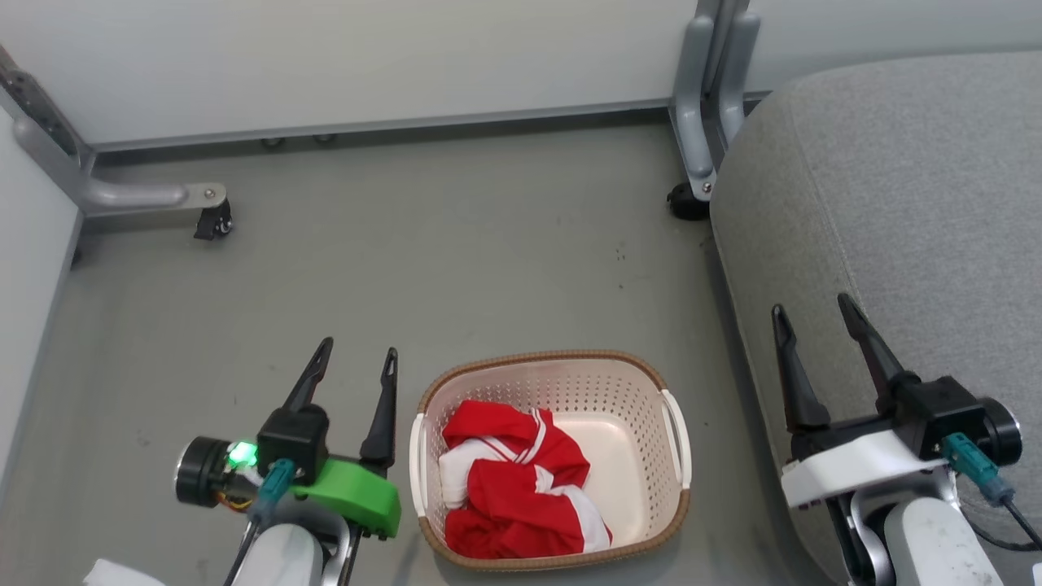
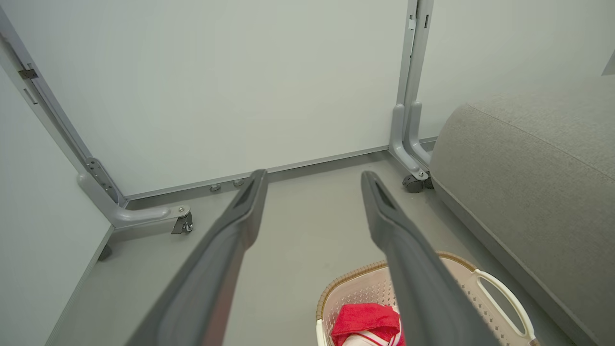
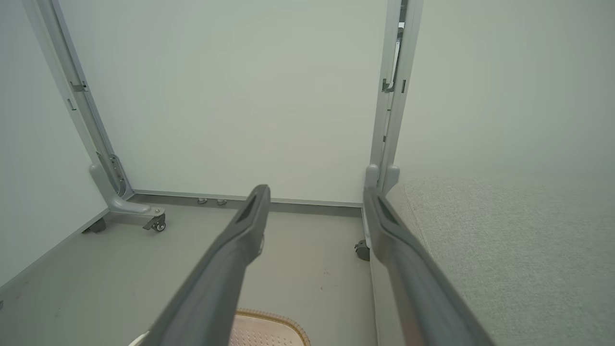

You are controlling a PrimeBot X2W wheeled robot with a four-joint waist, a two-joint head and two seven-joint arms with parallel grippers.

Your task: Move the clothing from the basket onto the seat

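Left gripper (image 1: 360, 348) and right gripper (image 1: 812, 305) hang open and empty at the frame's lower corners, with red clothing (image 1: 513, 480) bunched in the basket (image 1: 537, 358) at bottom centre, where a shallow pinch may drop it short of the seat (image 1: 895, 203) at right.

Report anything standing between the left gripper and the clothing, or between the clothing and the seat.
Only the left wall of the basket separates the left gripper from the clothing; its top is open. Toward the seat: the right wall, then a strip of floor.
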